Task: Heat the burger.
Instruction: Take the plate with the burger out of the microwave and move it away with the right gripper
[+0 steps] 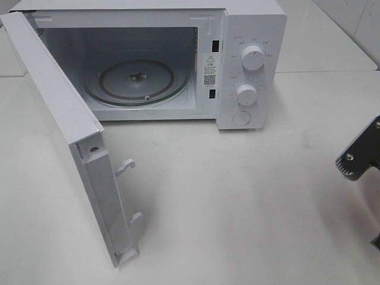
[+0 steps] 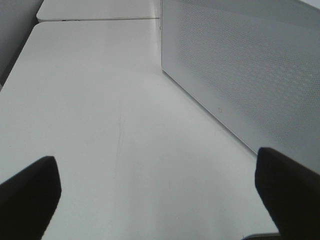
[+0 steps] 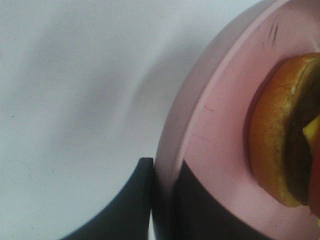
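- The white table [image 1: 249, 196] carries everything and fills most of the exterior high view.
- The white box-shaped microwave oven [image 1: 249, 35] stands at the far side of the table, facing me.
- Its white door [image 1: 65, 136] is swung fully open toward the left of the exterior high view, edge-on, with two hooked latches showing. My left wrist view shows the door's perforated panel [image 2: 250, 75] standing on the table.
- The round clear glass turntable [image 1: 136, 82] lies on the floor of the open cavity, with nothing on it.
- Two round white knobs [image 1: 253, 58] sit one above the other on the control panel, with a round button below them.
- The flat round pink plate [image 3: 220, 125] is held at its rim by my right claw [image 3: 162, 200], whose dark fingers are closed on that rim, one on each face.
- The burger [image 3: 285, 135], golden-brown bun with dark patty, sits on the pink plate, apart from the gripped rim.
- My left claw [image 2: 160, 192] hangs above bare table beside the door, fingers wide apart, holding nothing.
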### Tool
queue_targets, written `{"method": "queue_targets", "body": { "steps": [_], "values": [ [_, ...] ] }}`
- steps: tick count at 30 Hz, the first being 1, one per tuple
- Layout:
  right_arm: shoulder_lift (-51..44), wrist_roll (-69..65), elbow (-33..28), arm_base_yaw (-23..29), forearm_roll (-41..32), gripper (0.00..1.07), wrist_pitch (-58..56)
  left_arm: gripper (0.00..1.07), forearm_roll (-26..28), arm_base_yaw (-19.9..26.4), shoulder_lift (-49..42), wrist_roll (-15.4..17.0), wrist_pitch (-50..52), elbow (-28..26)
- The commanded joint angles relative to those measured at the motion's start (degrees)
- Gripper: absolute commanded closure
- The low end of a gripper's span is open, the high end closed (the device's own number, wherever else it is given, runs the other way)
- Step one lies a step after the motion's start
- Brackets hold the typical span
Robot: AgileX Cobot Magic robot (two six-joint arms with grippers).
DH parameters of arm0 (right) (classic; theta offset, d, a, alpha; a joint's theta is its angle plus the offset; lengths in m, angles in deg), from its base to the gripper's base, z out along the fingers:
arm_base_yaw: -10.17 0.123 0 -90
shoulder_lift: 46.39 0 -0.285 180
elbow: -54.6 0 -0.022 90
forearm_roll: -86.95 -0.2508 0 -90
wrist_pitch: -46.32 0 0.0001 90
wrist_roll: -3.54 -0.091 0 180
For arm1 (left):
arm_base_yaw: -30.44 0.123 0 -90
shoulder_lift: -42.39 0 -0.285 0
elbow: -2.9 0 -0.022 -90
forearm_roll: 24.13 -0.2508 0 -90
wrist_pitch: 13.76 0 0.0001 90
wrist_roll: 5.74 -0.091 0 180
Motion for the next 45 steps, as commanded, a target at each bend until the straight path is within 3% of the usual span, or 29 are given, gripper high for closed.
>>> {"method": "queue_targets", "body": {
  "steps": [1,14,19,35,40,42,45],
  "values": [
    [2.12,-5.1,0.4,0.0,4.76,1.01,-1.43,0.09,0.17,0.17,-0.29,0.4,0.74,0.17],
    [17.02,-21.14,5.5,-0.17,4.93,1.0,-2.64,0.09,0.17,0.17,-0.29,0.4,0.74,0.17],
    [24.98,-26.3,8.54,-2.86,4.87,0.99,-2.23,0.09,0.17,0.17,-0.29,0.4,0.74,0.17],
    [35.47,-32.03,10.2,-7.68,8.48,0.94,0.23,0.09,0.17,0.17,-0.29,0.4,0.74,0.17],
    [35.64,-30.54,10.2,-7.56,7.51,0.83,1.32,0.09,0.17,0.17,-0.29,0.4,0.74,0.17],
    [34.72,-29.28,10.2,-7.56,5.9,0.71,1.32,0.09,0.17,0.17,-0.29,0.4,0.74,0.17],
    [33.63,-28.13,10.2,-7.56,4.53,0.63,1.32,0.09,0.17,0.17,-0.29,0.34,0.74,0.17]
  ]
}}
